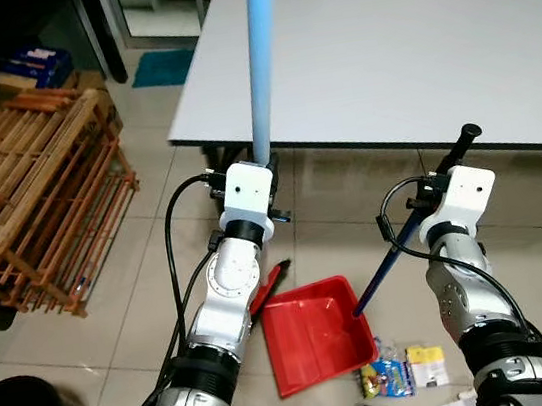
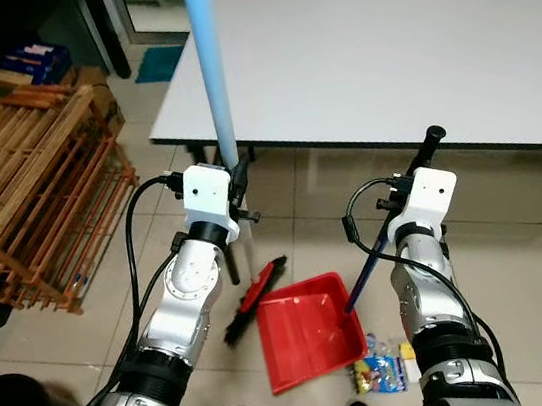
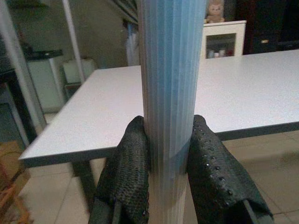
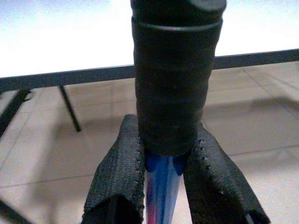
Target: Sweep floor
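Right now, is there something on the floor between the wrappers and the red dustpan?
Nothing visible: the wrappers lie on bare tile right beside the dustpan, near the corner where its dark blue handle attaches.

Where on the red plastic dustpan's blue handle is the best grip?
At the black wrapped grip topping the dustpan's blue handle, approached from the robot's side. The handle leans up and away from the red plastic dustpan, leaving that end free. The right tool clamps the lower end of the wrap.
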Controlling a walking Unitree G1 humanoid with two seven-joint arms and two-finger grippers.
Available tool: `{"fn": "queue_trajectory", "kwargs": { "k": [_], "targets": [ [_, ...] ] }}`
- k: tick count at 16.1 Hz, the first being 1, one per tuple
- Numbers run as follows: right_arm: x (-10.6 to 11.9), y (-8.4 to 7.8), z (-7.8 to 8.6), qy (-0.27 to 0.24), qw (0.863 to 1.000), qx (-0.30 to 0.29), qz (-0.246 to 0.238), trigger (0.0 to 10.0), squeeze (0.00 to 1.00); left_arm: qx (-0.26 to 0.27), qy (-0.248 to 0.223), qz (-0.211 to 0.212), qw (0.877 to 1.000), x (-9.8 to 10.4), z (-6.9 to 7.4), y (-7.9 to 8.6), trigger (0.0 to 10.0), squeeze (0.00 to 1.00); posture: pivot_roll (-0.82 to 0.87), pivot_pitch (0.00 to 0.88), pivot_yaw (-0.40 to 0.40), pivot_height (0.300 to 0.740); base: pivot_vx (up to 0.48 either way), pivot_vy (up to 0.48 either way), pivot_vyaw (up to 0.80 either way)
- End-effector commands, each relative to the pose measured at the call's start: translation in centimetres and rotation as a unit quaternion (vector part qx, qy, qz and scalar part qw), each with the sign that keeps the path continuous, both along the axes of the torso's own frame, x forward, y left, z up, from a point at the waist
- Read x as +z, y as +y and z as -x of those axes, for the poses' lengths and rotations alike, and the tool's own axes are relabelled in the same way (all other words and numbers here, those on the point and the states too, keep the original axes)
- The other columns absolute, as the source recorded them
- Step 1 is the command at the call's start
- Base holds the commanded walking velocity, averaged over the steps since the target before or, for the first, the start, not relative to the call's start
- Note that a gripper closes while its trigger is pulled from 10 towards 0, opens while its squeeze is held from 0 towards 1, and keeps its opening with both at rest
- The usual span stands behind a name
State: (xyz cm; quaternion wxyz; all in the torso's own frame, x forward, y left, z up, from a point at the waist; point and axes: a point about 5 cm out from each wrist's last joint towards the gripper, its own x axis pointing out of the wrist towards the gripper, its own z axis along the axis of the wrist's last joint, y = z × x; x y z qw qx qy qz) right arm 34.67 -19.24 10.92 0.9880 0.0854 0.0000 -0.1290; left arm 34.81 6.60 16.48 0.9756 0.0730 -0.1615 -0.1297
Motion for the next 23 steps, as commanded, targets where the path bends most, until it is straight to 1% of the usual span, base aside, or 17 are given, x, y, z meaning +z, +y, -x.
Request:
{"fn": "queue_trajectory", "kwargs": {
  "k": [1,5,13,16,20,23],
  "targets": [
    [0.52,-0.46,0.06,-0.013,1.0,-0.008,-0.006,10.0,0.0,-0.005,-0.022,0.005,1.0,0.95,0.03,-0.24,10.0,0.0,0.03,0.172,-0.042,0.74,0.0,0.386,0.0],
    [0.43,-0.43,0.12,-0.012,1.0,-0.007,-0.007,10.0,0.0,-0.007,-0.021,0.004,1.0,0.88,0.04,-0.4,10.0,0.0,0.03,0.174,-0.041,0.74,0.0,0.423,0.0],
    [0.43,-0.53,0.1,-0.009,1.0,-0.006,-0.004,10.0,0.0,-0.009,-0.025,0.003,1.0,0.88,0.11,-0.52,10.0,0.0,0.03,0.173,-0.044,0.74,0.0,0.0,0.0],
    [0.31,-0.75,0.14,0.001,1.0,-0.004,0.0,10.0,0.0,-0.012,-0.027,0.005,1.0,0.86,0.2,-0.54,10.0,0.0,0.03,0.174,-0.044,0.74,0.0,0.0,-0.76],
    [0.13,-0.29,0.14,0.003,1.0,0.002,0.002,10.0,0.0,-0.011,-0.027,0.003,1.0,0.75,0.32,-0.55,10.0,0.0,0.03,0.175,-0.045,0.74,0.0,0.0,-0.78],
    [0.03,-0.25,0.16,0.006,1.0,0.003,0.004,10.0,0.0,-0.011,-0.025,0.005,1.0,0.68,0.33,-0.53,10.0,0.0,0.03,0.173,-0.045,0.74,0.0,0.0,-0.78]
  ]
}}
